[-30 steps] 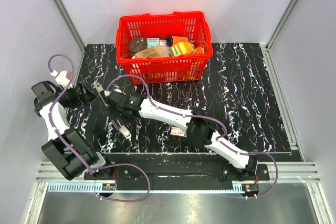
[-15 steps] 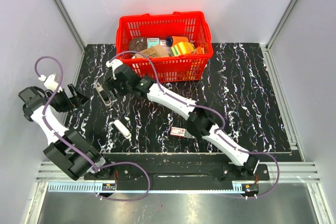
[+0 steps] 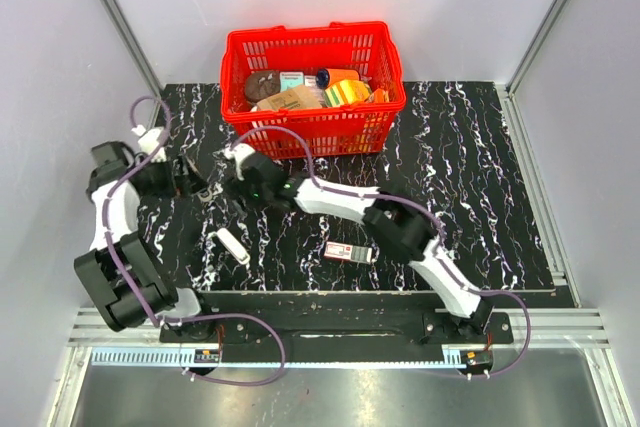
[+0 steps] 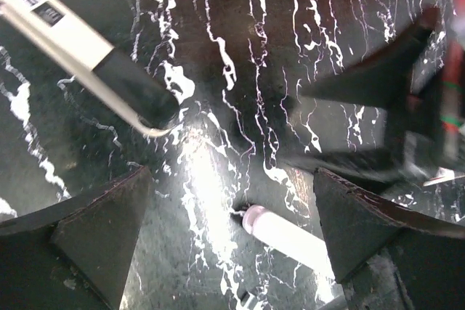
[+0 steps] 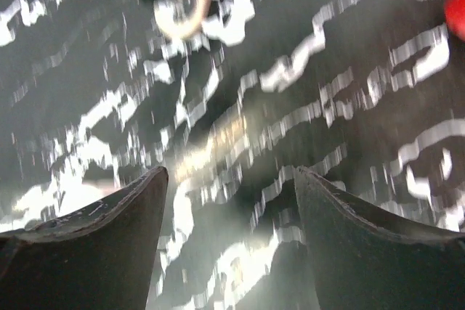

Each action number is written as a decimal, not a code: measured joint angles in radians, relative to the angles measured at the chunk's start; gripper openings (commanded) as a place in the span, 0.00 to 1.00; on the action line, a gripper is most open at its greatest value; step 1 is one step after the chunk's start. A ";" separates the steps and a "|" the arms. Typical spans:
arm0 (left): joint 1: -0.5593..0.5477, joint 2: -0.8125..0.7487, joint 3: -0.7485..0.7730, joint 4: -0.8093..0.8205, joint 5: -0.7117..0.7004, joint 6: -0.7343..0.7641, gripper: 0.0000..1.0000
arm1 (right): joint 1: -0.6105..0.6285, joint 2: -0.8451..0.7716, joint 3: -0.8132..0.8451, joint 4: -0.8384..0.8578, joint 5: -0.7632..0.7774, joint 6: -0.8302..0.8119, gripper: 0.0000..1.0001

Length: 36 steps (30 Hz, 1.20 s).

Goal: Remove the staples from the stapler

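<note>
Both arms have moved since half a second ago. The left arm (image 3: 112,209) was out by the left wall and has swung in to the stapler (image 3: 198,188). The right arm (image 3: 330,199) was up by the corner of the basket (image 3: 312,133) and has pulled back a little toward the near side. The stapler lies about where it was.

Now the stapler lies on the black tabletop (image 3: 470,167), on the left side, near the front left corner of the red basket. It sits between the tips of the two arms. The left jaws are just beside it on its left. The right jaws are near it on its right. Neither holds it.

The left jaws are wide open. In the left wrist view the two dark fingers (image 4: 94,230) stand far apart at the bottom. The stapler lies up at the top left, past the left finger and not between them. A small pale thing (image 4: 280,231) with a round end shows low between the fingers; I cannot tell what it is.

The right jaws are open too, with only tabletop between them. That view is blurry.

A short white piece (image 3: 232,245) lies nearer the front edge, apart from the stapler. A small box (image 3: 346,251) lies further right, beside the right arm.
</note>
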State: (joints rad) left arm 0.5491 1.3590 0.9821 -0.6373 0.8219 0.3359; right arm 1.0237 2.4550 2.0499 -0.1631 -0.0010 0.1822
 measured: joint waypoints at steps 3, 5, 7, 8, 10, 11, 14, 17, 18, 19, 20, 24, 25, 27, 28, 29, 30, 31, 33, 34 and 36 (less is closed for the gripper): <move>-0.101 0.038 0.008 0.043 -0.072 -0.024 0.96 | 0.000 -0.212 -0.344 0.105 0.010 0.010 0.75; -0.144 0.084 0.027 0.055 -0.126 -0.034 0.95 | 0.000 -0.327 -0.475 0.162 0.014 0.022 0.75; -0.169 0.136 0.052 0.060 -0.183 -0.042 0.95 | 0.000 -0.434 -0.572 0.227 0.019 0.032 0.75; -0.177 0.163 0.063 0.064 -0.219 -0.046 0.95 | 0.000 -0.497 -0.624 0.256 0.020 0.039 0.75; -0.183 0.189 0.070 0.064 -0.269 -0.054 0.95 | 0.000 -0.604 -0.698 0.303 0.026 0.048 0.75; -0.185 0.196 0.071 0.064 -0.294 -0.059 0.95 | 0.000 -0.655 -0.726 0.326 0.030 0.051 0.74; -0.191 0.200 0.072 0.066 -0.349 -0.085 0.95 | 0.000 -0.744 -0.776 0.373 0.042 0.060 0.74; -0.205 0.200 0.072 0.084 -0.397 -0.127 0.95 | 0.000 -0.794 -0.815 0.390 0.045 0.066 0.73; -0.213 0.200 0.072 0.091 -0.411 -0.141 0.94 | 0.000 -0.801 -0.826 0.394 0.045 0.068 0.73; -0.223 0.200 0.072 0.099 -0.428 -0.159 0.94 | 0.000 -0.806 -0.837 0.397 0.045 0.070 0.73; -0.233 0.200 0.072 0.108 -0.447 -0.179 0.93 | 0.000 -0.809 -0.850 0.397 0.045 0.073 0.72; -0.272 0.203 0.086 0.125 -0.516 -0.240 0.92 | 0.000 -0.821 -0.890 0.397 0.045 0.084 0.72; -0.278 0.208 0.094 0.129 -0.531 -0.253 0.91 | 0.000 -0.827 -0.898 0.397 0.045 0.086 0.72; -0.283 0.226 0.114 0.142 -0.567 -0.277 0.89 | 0.000 -0.845 -0.914 0.396 0.046 0.090 0.71; -0.283 0.235 0.121 0.147 -0.580 -0.285 0.88 | 0.000 -0.851 -0.917 0.396 0.046 0.092 0.71; -0.282 0.245 0.124 0.153 -0.595 -0.291 0.87 | 0.000 -0.859 -0.920 0.396 0.047 0.093 0.70; -0.282 0.254 0.125 0.159 -0.608 -0.296 0.85 | 0.000 -0.867 -0.923 0.396 0.047 0.095 0.70; -0.282 0.262 0.126 0.160 -0.618 -0.303 0.81 | 0.000 -0.874 -0.925 0.396 0.048 0.095 0.70; -0.280 0.282 0.130 0.158 -0.636 -0.311 0.75 | 0.000 -0.885 -0.925 0.396 0.053 0.096 0.69; -0.281 0.292 0.134 0.158 -0.642 -0.317 0.74 | 0.000 -0.890 -0.925 0.396 0.054 0.097 0.68; -0.281 0.312 0.143 0.157 -0.657 -0.330 0.71 | 0.000 -0.897 -0.925 0.396 0.058 0.099 0.67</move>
State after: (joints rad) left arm 0.2684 1.6714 1.1255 -0.4801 0.1650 0.0055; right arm 1.0237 1.5578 1.1244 0.2333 0.0566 0.2810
